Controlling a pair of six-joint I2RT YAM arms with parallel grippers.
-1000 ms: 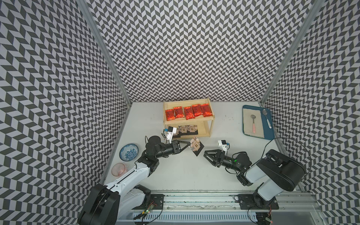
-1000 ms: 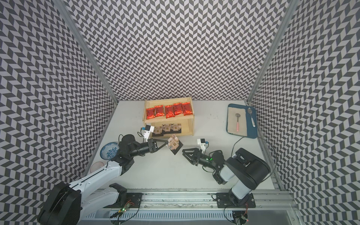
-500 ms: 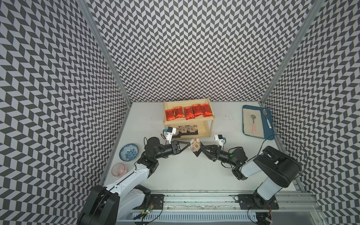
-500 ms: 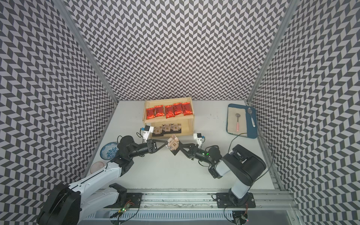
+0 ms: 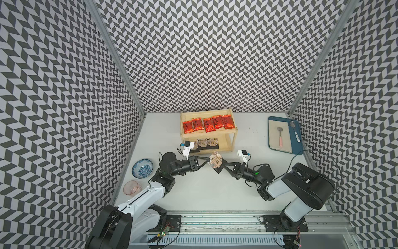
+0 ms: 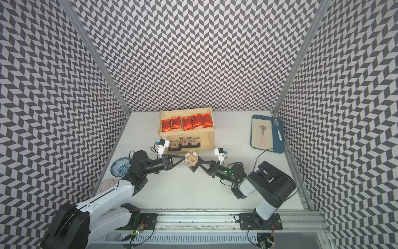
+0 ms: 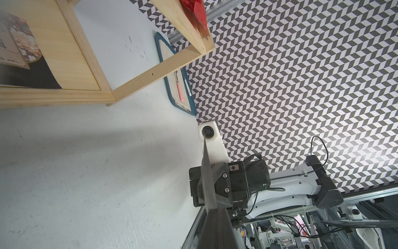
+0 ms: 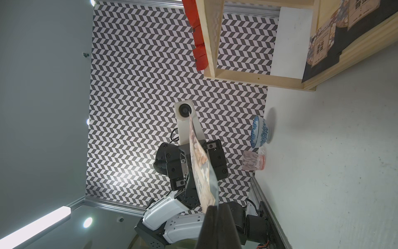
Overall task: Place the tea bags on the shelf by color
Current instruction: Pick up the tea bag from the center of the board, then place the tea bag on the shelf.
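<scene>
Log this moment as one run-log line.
stage: handover | left gripper: shut on black tea bag | right gripper: shut on same bag | shelf: five red bags top, three black bags below

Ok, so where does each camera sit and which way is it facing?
Top views: high over the front rail, looking down on table, shelf, left arm and right arm entire.
Left wrist: on the left arm, facing the right hand past its own finger.
Right wrist: on the right arm, facing the left hand past its finger; bowl and cup beyond.
Shared: both wrist views see the black packet edge-on, pinched by both hands.
</scene>
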